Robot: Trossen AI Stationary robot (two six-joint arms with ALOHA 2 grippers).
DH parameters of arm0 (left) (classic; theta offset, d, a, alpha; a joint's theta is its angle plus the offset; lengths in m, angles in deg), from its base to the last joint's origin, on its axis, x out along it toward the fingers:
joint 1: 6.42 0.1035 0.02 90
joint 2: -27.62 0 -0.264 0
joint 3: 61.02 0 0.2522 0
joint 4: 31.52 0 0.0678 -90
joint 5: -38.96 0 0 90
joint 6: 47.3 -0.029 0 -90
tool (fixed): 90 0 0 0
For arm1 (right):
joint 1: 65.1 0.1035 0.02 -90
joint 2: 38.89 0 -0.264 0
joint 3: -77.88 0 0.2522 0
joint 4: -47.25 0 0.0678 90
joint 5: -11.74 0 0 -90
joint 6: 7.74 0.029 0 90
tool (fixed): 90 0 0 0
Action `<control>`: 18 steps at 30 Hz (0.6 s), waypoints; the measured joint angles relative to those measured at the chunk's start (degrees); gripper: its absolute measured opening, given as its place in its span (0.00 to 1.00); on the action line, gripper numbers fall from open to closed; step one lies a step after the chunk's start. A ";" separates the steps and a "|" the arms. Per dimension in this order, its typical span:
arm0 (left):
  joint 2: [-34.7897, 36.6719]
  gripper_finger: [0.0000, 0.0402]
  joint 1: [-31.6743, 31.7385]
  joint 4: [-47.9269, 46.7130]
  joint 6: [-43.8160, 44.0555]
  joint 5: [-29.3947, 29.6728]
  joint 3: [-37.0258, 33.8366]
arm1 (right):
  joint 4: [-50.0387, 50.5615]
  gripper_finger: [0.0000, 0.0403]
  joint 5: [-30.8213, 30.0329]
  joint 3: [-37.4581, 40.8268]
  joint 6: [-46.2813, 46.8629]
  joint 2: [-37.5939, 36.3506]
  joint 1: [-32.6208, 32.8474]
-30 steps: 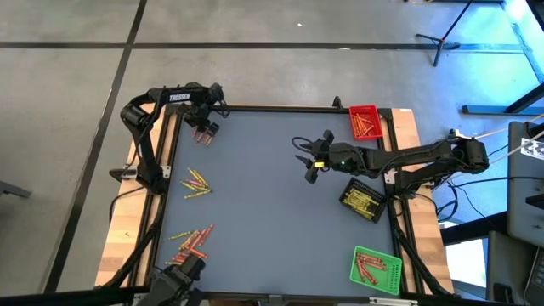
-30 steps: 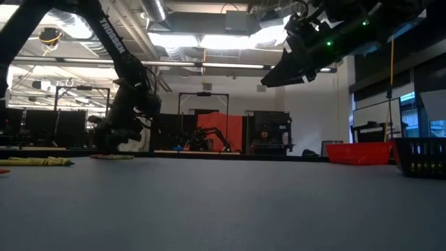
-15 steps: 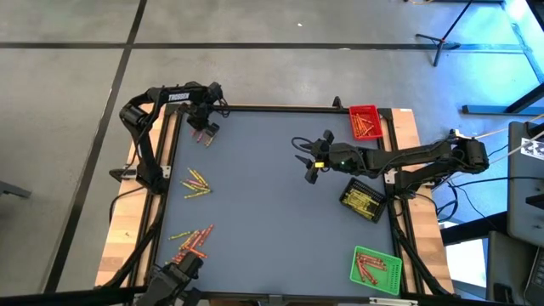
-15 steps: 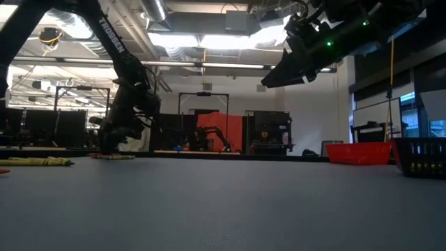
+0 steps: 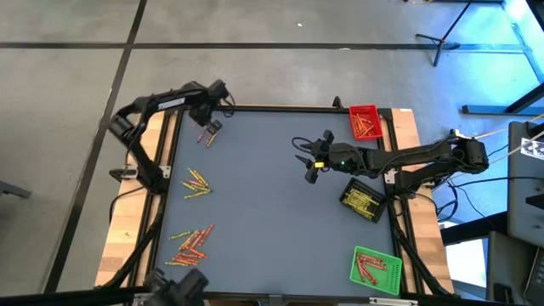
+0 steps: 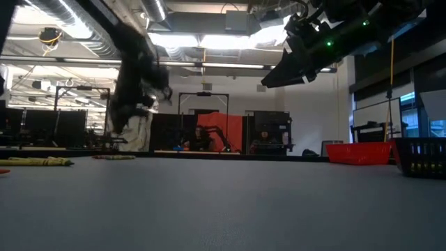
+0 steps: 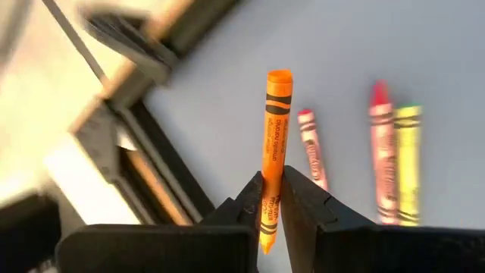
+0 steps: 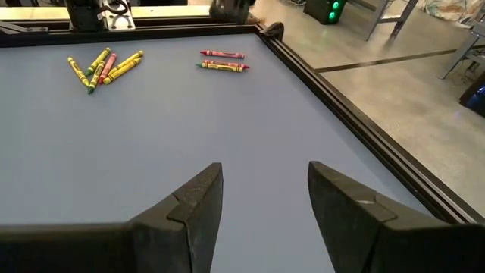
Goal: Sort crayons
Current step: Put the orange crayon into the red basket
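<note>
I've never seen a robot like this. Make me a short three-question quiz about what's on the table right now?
1. True or false: the left end effector is shut on an orange crayon.
2. Which tray sits between the red tray and the green tray along the table's right side?
A. blue
B. black
C. white
3. Fill in: the right end effector hangs with its fingers ____ and nothing between them.

Key: 1 true; 2 B, the black tray; 3 open.

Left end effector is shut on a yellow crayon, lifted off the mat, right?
Not quite: the crayon is orange, not yellow, as the left wrist view shows. The left end effector is shut on it, lifted off the mat.
</note>
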 joint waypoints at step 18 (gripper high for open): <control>26.48 0.05 -32.60 27.80 -9.32 -5.62 -8.89 | -1.94 0.48 4.65 -0.02 -0.09 0.02 0.07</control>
